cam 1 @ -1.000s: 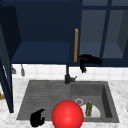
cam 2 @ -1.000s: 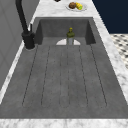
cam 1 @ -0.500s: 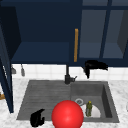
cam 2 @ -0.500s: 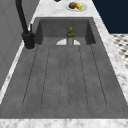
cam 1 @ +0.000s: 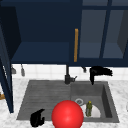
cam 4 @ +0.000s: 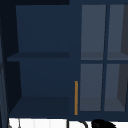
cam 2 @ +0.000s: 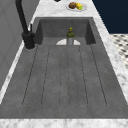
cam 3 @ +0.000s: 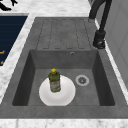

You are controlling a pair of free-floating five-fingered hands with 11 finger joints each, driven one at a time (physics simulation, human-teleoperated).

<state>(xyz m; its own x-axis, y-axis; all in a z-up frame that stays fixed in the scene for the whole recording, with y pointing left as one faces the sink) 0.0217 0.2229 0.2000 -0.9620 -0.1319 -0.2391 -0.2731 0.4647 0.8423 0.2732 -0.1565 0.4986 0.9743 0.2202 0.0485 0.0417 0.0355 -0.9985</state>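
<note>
Orange handle (cam 1: pixel 76 45) runs upright down the edge of the wall cabinet door (cam 1: pixel 75 30) above the sink; the left half of the cabinet (cam 1: pixel 42 37) stands open and shows bare shelves. Just below the cabinet's lower edge and a little to the right of that handle hangs the right hand (cam 1: pixel 100 72). It is in the air over the back rim of the sink (cam 1: pixel 107 82), beside the black faucet (cam 1: pixel 67 77). It looks released, stretched out flat with the thumb hanging down, and it holds and touches nothing. Its top edge also shows at the bottom of the upper view (cam 4: pixel 101 123). Judging by its place, the wall cabinet is the nearest thing to it, apart from it.

In the basin a green bottle (cam 3: pixel 54 80) stands upright on a white plate (cam 3: pixel 67 96), near the drain (cam 3: pixel 82 80). A red ball (cam 1: pixel 67 115) floats before the front camera. The left hand (cam 1: pixel 37 118) hangs idle at the front left corner; whether it is clenched cannot be told.
</note>
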